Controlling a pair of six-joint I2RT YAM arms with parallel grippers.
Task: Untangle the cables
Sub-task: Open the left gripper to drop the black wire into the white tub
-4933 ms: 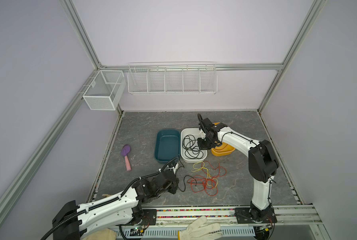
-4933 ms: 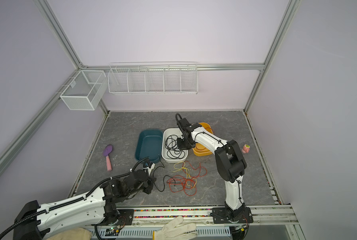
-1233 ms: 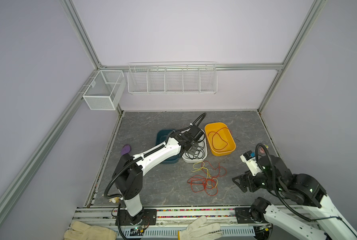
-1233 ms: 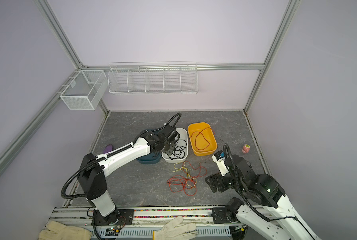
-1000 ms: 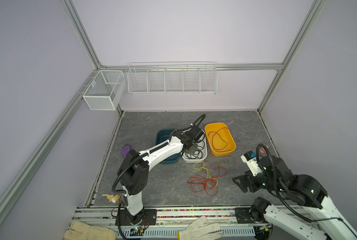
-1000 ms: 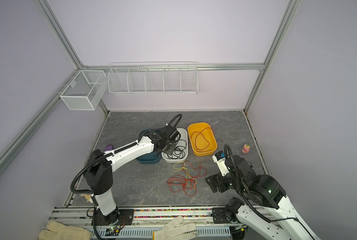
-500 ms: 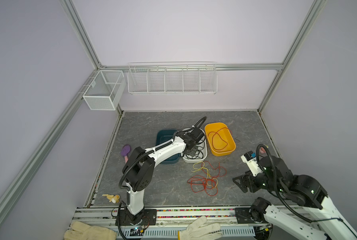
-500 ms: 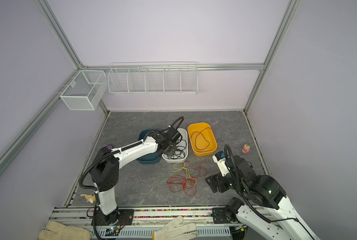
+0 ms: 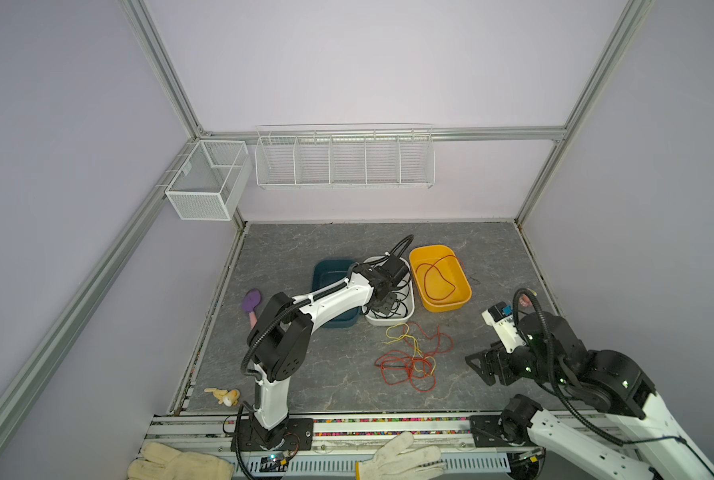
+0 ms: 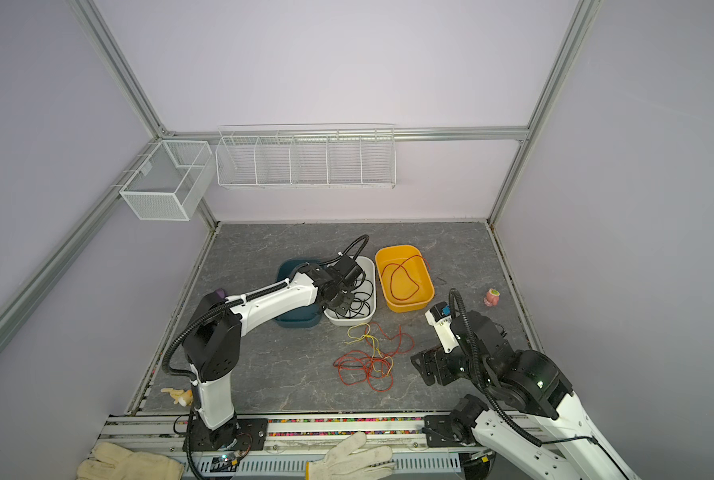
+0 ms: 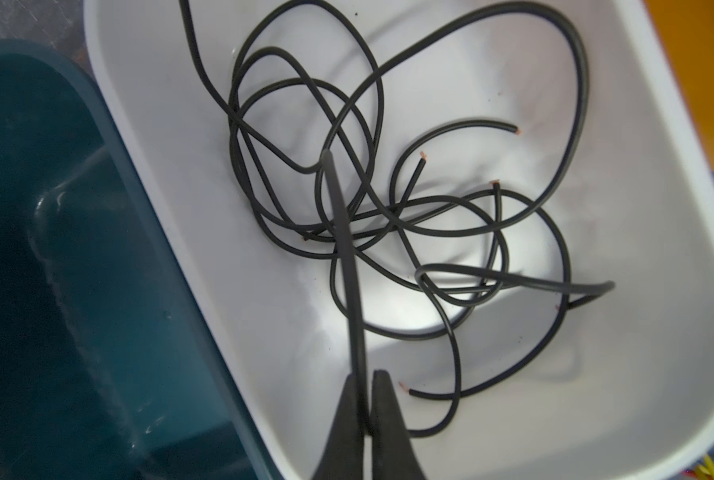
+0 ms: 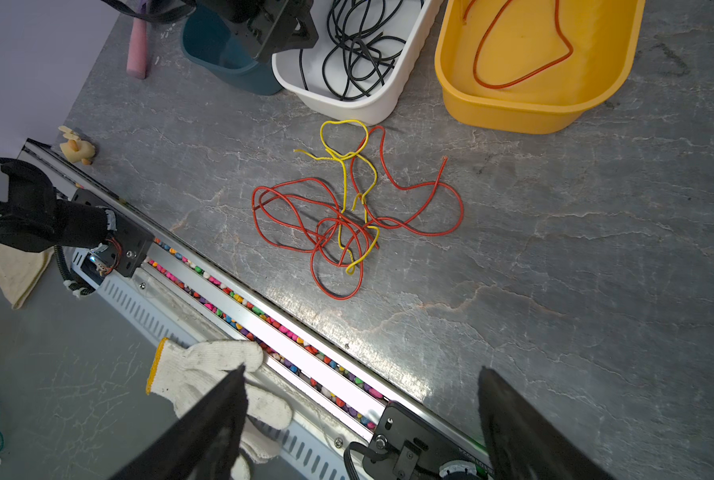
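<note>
left claw [image 11: 365, 380], pressed together on a black cable [image 11: 342, 232], hangs over the white tub [image 11: 206, 291], probably sorting by colour. right claw [image 12: 361, 370] is spread and empty, well apart from the red and yellow cables [image 12: 330, 224] tangled on the tabletop [image 12: 575, 249].

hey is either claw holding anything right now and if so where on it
The left claw pinches one black cable on a raised strand above the white bin. The right claw is open, holding nothing.
</note>
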